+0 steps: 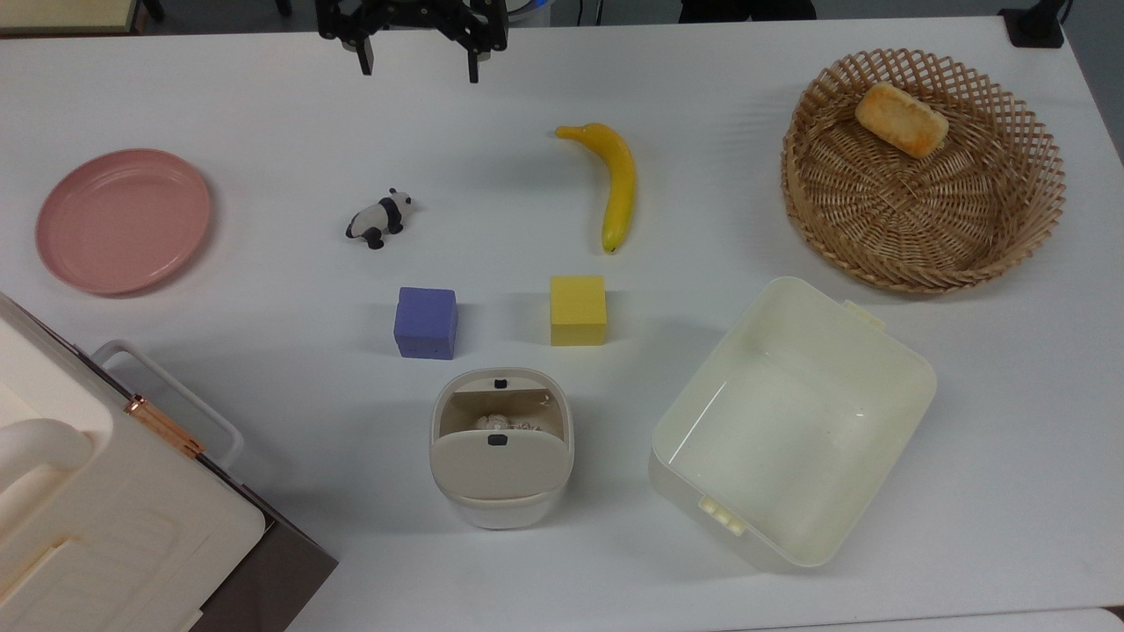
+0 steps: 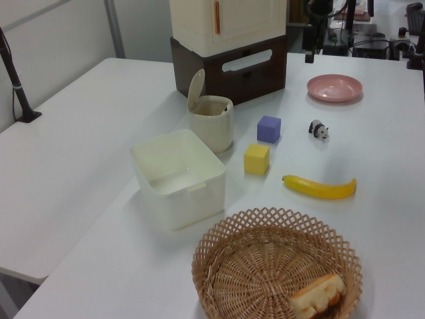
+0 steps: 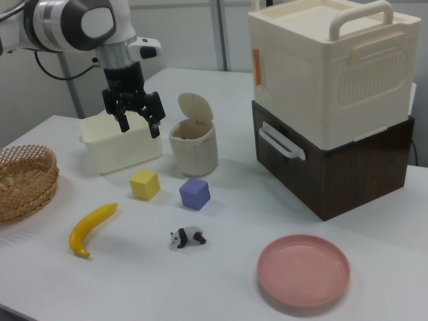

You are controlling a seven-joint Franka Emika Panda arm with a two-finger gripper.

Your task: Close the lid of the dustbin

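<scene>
Gripper: the gripper point(image 1: 416, 68) hangs at the far edge of the table in the top view, its two fingers spread apart with nothing between them; in the right view it point(image 3: 139, 126) is raised above the tabletop, in front of the tub.
Dustbin: the dustbin point(image 1: 501, 448) stands near the front edge in the top view, just below the purple cube point(image 1: 426, 322) and the yellow cube point(image 1: 578, 310), between the stacked case point(image 1: 105, 518) and the tub point(image 1: 790, 420).
Lid: the lid point(image 2: 195, 88) stands tipped up on its hinge, leaving the mouth open; something pale and crumpled lies inside.
Why so: I'd judge the lid is left up so the arm can push it down; the fingers point downward, ready to press rather than grip.
Progress: closing is not begun; the gripper is well apart from the bin.
Next move: it would need to cross over the cubes and come down on the raised flap from behind.
Risk: the bin looks light and might slide or tip under a sideways nudge.
Surface: a white table point(image 1: 263, 105), smooth and matte, with a pink plate point(image 1: 123, 219), a toy panda point(image 1: 379, 219), a banana point(image 1: 613, 180) and a wicker basket point(image 1: 1036, 167) holding a bread roll point(image 1: 901, 118).
Room: grey partition walls and posts beyond the table in the right view; cables and desk clutter behind in the left view.
</scene>
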